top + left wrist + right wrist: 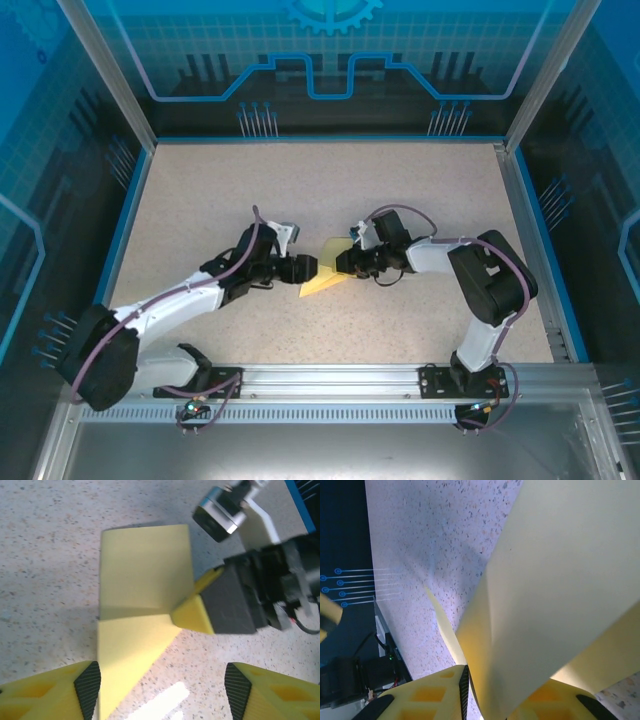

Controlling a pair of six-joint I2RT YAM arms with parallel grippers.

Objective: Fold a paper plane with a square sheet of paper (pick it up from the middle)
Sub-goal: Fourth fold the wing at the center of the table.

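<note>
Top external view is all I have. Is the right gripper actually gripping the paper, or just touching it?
Observer: Gripping. In the right wrist view the sheet of paper runs down between the fingers of the right gripper, which are closed on it.
Operator: And the left one?
Observer: Open. The left wrist view shows the left gripper with its fingers spread wide and gripping nothing. The sheet's lower tip lies beside one pad.
Operator: Is the sheet flat?
Observer: No, it is creased. One panel looks lifted off the table, and a triangular flap lies below the crease.
</note>
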